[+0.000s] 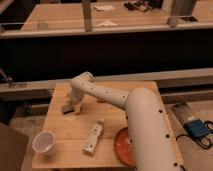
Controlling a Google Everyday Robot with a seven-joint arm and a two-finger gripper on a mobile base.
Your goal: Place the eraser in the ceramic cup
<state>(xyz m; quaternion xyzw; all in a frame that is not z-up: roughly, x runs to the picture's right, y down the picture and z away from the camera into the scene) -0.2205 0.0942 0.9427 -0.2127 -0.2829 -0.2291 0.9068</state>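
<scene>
My gripper [74, 106] is low over the back left part of the wooden table [115, 100], at the end of the white arm [107, 95]. A small grey block, which looks like the eraser [66, 108], lies at the gripper's tip on the left. I cannot tell whether the gripper is holding it. The ceramic cup [44, 142] stands upright and looks empty at the table's front left corner, well in front of the gripper.
A pale bottle-like object [93, 136] lies on the table's front middle. An orange plate [122, 146] sits at the front right, partly hidden by the arm. A dark rail and shelf [105, 50] run behind the table. A blue device [199, 129] lies on the floor to the right.
</scene>
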